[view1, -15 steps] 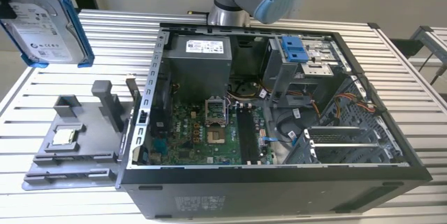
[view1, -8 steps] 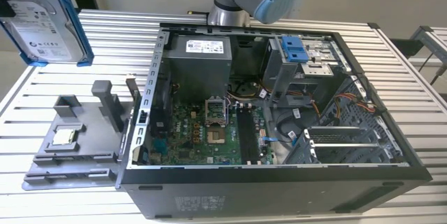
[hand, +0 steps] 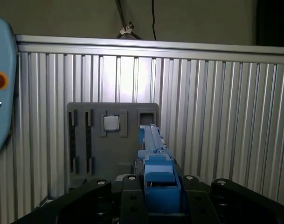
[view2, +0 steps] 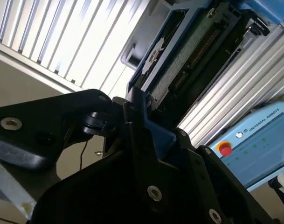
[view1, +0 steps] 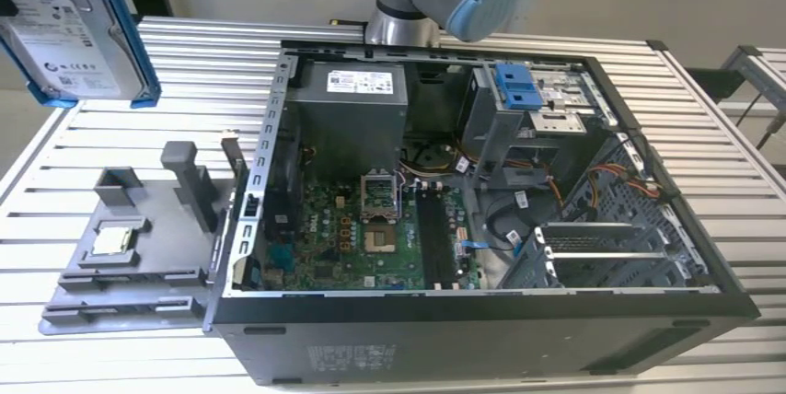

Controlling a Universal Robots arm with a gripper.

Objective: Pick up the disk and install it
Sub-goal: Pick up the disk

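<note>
Between fingers of gripper (hand: 158,189): disk (hand: 153,149) clamped by its blue frame, held clear of grey tray (hand: 113,140) beneath | judgement: firm, square grip and slow carry should avoid slipping, tilting.

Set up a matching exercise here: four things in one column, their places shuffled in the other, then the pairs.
1. silver-grey metal disk in a blue plastic bracket
2. small square silver processor chip
3. blue plastic latch
4. open black metal computer case

A. inside the case
B. lying on the slatted metal table
C. clamped in the gripper, off the table
D. in the grey plastic tray

Pairs: 1-C, 2-D, 3-A, 4-B
</note>
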